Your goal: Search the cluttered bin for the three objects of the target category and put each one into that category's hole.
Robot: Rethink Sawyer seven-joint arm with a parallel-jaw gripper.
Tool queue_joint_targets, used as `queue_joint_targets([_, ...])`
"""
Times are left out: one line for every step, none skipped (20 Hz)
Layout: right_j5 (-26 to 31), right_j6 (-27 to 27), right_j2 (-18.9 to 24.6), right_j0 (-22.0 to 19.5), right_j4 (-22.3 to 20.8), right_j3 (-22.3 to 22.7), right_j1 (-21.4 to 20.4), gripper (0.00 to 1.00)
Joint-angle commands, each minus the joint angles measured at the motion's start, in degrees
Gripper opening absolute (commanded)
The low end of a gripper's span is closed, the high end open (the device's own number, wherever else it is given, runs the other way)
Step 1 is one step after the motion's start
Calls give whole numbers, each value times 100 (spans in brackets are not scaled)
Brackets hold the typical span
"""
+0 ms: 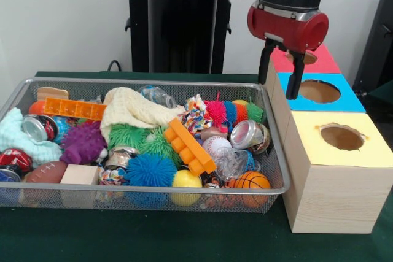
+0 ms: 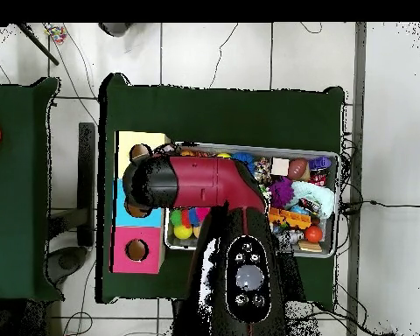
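While toys half hid a clear bottle (image 1: pixel 233 162) in the bin (image 1: pixel 147 82), the gripper (image 1: pixel 281 73) hung empty, fingers apart, over the green table (image 1: pixel 184 237).

bin (image 1: pixel 24 87): 1 | holed boxes (image 1: pixel 334 170): 3 – yellow, blue, red | clear plastic bottles (image 1: pixel 158 96): 2 visible | metal cans (image 1: pixel 38 128): 4 | orange bricks (image 1: pixel 189 146): 2 | gripper (image 1: pixel 281 78): 1

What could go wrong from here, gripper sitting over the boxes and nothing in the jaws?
1. The gripper hangs low at the blue box; sweeping sideways toward the bin could clip the box edge or the bin's rim.
2. The clear bottle is wedged between the orange block, a can and balls, so a grasp may catch neighbours.
3. Another bottle lies half under the cream cloth.
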Motion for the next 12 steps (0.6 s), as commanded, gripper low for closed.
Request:
queue_joint_targets([-251,-670,515,-287,-346,440,332,100])
queue_joint_targets([-305,-649,506,-295,-393,448,406,100])
queue_joint_targets([-336,-625,494,-306,-426,465,430,100])
queue_joint_targets([-372,-598,493,-318,-449,476,457,100])
queue_joint_targets([-410,-576,487,-331,-479,498,470,100])
queue_joint_targets([-428,-546,485,-336,-493,521,482,100])
queue_joint_targets([-407,-539,494,-357,-498,549,493,100])
queue_joint_targets([-386,-550,489,-390,-515,542,527,100])
queue_joint_targets([-422,-528,482,-404,-531,546,557,100])
queue_joint_targets([-441,-518,480,-418,-551,550,593,100])
queue_joint_targets([-459,-500,464,-420,-579,540,638,100])
queue_joint_targets([-496,-460,452,-418,-603,546,688,100])
